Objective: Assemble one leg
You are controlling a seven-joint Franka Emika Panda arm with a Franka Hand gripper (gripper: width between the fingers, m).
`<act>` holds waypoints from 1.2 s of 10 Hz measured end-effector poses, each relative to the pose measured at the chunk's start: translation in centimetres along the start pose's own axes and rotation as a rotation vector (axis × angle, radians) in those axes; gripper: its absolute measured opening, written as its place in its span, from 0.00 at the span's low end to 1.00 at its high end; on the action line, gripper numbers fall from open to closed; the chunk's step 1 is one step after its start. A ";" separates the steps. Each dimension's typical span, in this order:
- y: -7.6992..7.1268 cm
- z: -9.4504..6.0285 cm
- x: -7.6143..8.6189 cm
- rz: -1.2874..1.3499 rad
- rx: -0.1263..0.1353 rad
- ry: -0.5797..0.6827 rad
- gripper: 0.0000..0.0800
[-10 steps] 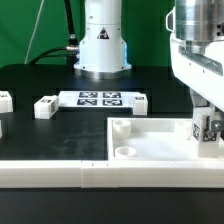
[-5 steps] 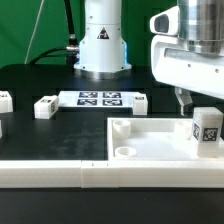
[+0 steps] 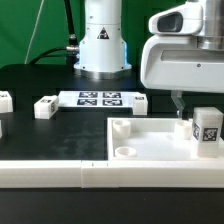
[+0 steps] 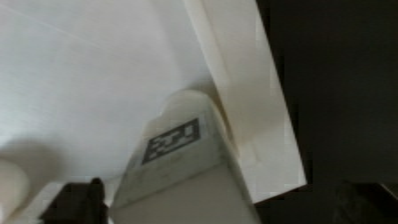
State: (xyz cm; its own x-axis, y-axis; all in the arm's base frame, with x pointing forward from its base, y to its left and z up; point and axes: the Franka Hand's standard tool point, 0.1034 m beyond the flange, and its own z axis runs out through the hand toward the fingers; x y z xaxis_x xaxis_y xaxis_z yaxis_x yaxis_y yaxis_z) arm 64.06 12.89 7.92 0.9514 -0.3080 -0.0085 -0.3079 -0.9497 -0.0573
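Observation:
A leg (image 3: 207, 128), a small white block with a black-and-white tag, stands upright in the near corner of the large white panel (image 3: 150, 138) at the exterior view's right. My gripper (image 3: 186, 102) hangs open around its top, a finger to either side, touching nothing. In the wrist view the leg (image 4: 178, 150) stands against the panel's rim (image 4: 240, 90), with my dark fingertips (image 4: 80, 200) spread to either side of it. Two more legs (image 3: 46, 106) (image 3: 4, 100) lie on the black table at the left.
The marker board (image 3: 100, 98) lies in front of the robot base (image 3: 103, 40), with another small white block (image 3: 141, 103) at its right end. The panel has round corner sockets (image 3: 125, 152). A long white rail (image 3: 60, 172) runs along the table's front edge.
My gripper has let go of the leg and stayed in about the same place. The leg stays upright in the panel's corner.

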 end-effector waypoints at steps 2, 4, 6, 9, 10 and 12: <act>0.0 -0.1 0.1 -0.169 -0.008 0.004 0.81; 0.3 -0.1 0.3 -0.354 -0.012 0.006 0.81; 0.3 -0.1 0.3 -0.322 -0.010 0.006 0.56; 0.5 -0.1 0.4 -0.300 -0.012 0.007 0.37; 0.5 -0.1 0.4 -0.277 -0.013 0.007 0.37; 0.8 0.0 0.5 -0.247 -0.011 0.006 0.37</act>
State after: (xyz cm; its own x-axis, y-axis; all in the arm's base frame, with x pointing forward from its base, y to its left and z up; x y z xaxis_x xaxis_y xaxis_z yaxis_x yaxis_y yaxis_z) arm 64.32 11.97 7.92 0.9977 -0.0667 0.0102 -0.0661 -0.9968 -0.0458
